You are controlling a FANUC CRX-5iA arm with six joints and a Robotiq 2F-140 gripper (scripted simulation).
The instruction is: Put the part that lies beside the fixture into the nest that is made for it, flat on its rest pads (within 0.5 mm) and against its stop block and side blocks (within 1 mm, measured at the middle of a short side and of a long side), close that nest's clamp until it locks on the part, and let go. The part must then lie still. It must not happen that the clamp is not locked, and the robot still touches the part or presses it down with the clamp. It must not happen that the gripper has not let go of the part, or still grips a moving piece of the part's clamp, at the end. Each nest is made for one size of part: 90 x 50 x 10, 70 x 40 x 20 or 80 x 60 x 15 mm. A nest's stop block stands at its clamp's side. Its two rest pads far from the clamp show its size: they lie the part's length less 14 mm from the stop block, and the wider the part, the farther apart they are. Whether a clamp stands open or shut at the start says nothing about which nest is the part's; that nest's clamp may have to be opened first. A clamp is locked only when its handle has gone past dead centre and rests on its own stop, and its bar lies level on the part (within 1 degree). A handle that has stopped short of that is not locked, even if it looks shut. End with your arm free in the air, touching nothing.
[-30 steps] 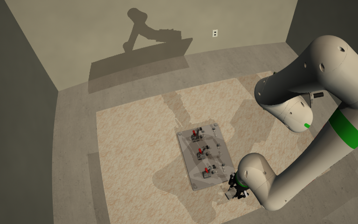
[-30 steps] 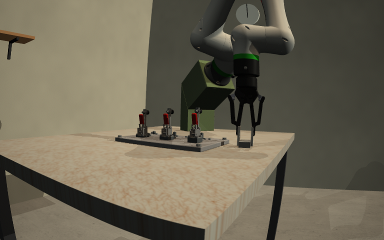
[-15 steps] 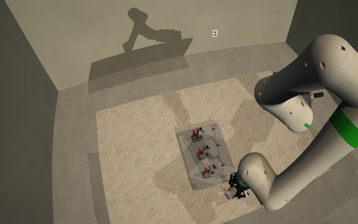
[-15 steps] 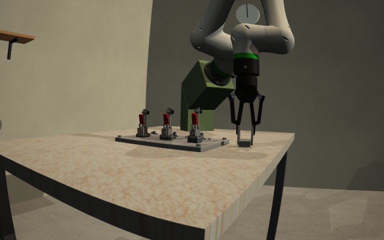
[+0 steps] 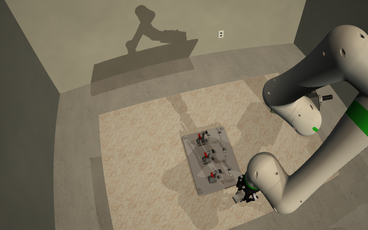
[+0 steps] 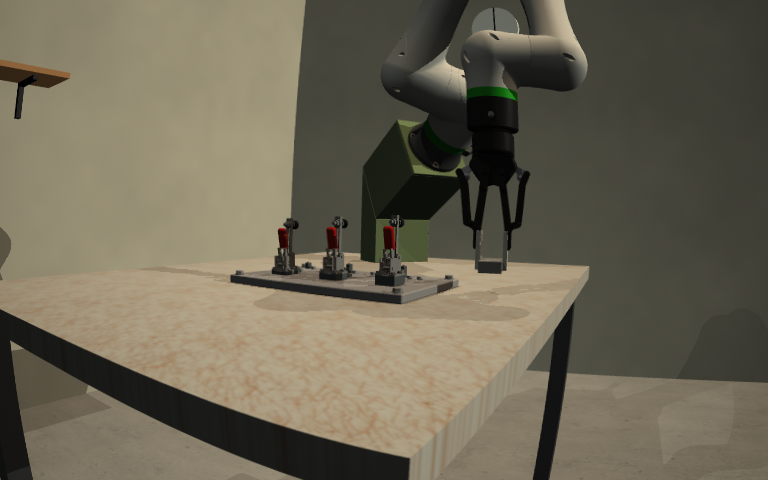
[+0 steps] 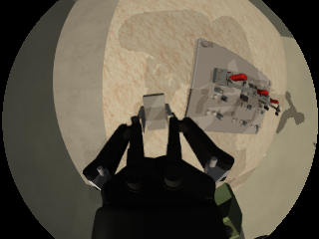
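Observation:
My gripper is shut on the grey rectangular part, one finger at each long side. The part hangs roughly level, a little above the table, beside the fixture plate. On the plate stand three clamps with red handles: one nearest the gripper, a middle one and a far one. Their bars stand up, so all three look open. No part lies in the nests; their sizes are too small to tell.
The plate has bolt heads at its corners, and small pads and blocks stand on its arm side. The pale table carries the plate. The green robot base stands behind. A wall shelf is far left.

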